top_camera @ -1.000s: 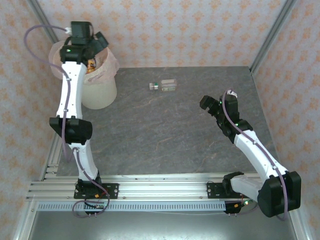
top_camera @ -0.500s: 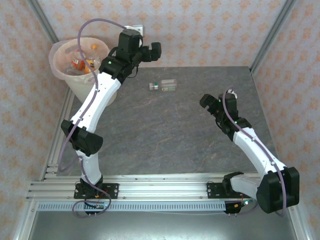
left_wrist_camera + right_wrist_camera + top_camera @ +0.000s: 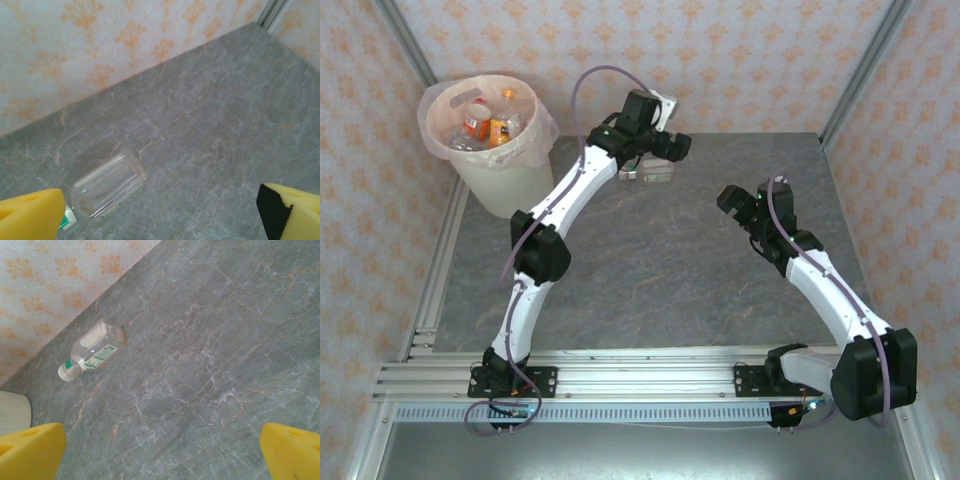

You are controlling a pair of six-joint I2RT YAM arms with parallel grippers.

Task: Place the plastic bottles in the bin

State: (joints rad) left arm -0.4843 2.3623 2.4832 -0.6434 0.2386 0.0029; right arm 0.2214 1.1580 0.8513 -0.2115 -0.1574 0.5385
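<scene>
Left claw (image 3: 160, 220), seen just after its swing away from the bin (image 3: 525, 190). A second earlier I hung over the bin's mouth at the far-left corner. By this moment my arm had reached across to the far middle of the table (image 3: 620, 290), and I stood above the last bottle (image 3: 107, 185) lying there. My pads (image 3: 30, 217) were spread wide with nothing between them (released, and empty).

The last bottle lay on its side near the back wall (image 3: 75, 60), its cap end close to my left pad and low in my wrist view. From this I judged that I was not yet centred over it. The binned bottles (image 3: 485, 125), with orange and red labels, rested inside the bin's pinkish bag (image 3: 545, 130).

The right claw (image 3: 160, 450) was likewise wide open and empty. It had barely shifted and hung over bare table, well apart from the last bottle.

I read the change as one delivery finished and the final pickup begun. What remained was to line up, descend, close on the last bottle and carry it back.
</scene>
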